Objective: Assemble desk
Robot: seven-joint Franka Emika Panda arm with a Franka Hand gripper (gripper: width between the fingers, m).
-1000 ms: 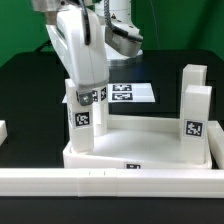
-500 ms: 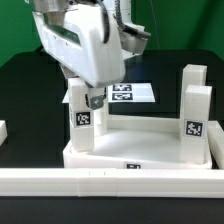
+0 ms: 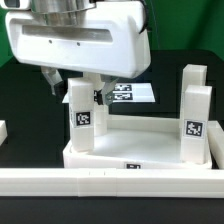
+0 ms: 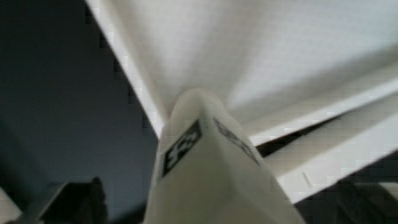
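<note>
The white tray-like tabletop lies upside down at the front of the table. One white tagged leg stands upright in its corner on the exterior view's left. My gripper straddles the top of this leg. Its dark fingers stand apart, and a gap shows between the left finger and the leg. In the wrist view the leg fills the middle, with a dark finger off to each side. A second leg stands in the corner on the exterior view's right.
A third leg stands behind the right one. The marker board lies flat behind the tabletop. The long white border rail runs along the front. A small white part shows at the left edge.
My hand has turned about the leg on the left, from edge-on to broadside toward the camera, and now hides much of the back. The leg and tabletop stay in place.
</note>
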